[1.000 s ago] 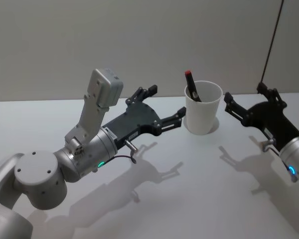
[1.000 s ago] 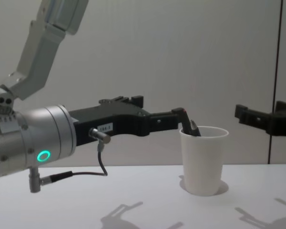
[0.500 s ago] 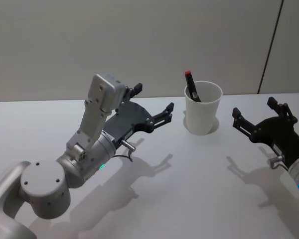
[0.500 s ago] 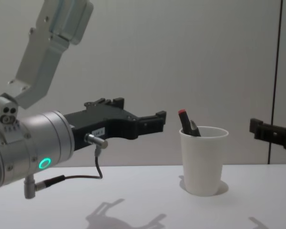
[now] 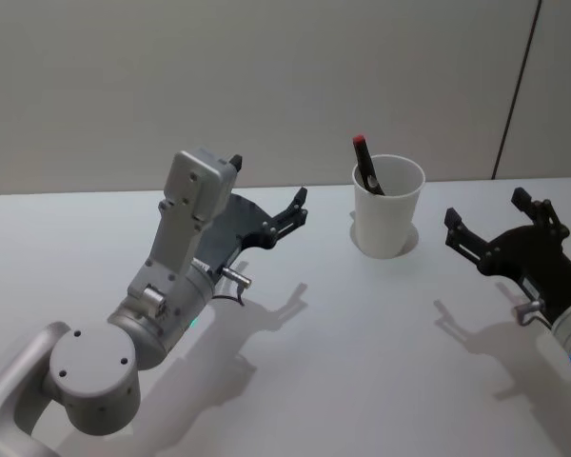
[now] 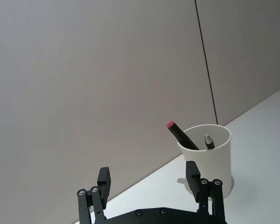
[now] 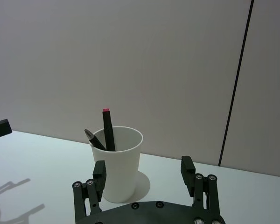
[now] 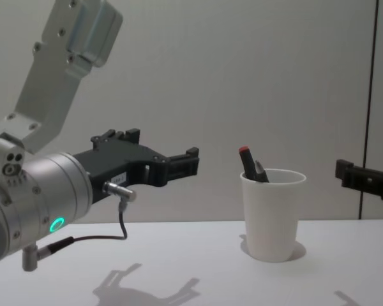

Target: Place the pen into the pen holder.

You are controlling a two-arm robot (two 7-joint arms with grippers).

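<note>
Item: pen (image 5: 364, 163), black with a red end cap. You have it standing tilted inside the pen holder (image 5: 388, 211), red cap up and leaning over the rim toward the robot's left. A second pen (image 7: 94, 139), dark with a grey tip, lies slanted in the same cup beside it.

Item: pen holder, a white paper cup, upright on the white tabletop (image 5: 343, 362), toward the back near the wall.

Item: left gripper (image 5: 266, 202). You have it raised off the tabletop, well to the left of the cup, pointing toward it; jaws spread apart, nothing between them.

Item: right gripper (image 5: 496, 223). You have it to the right of the cup, apart from it, also aimed at it; jaws spread wide, holding nothing.
</note>
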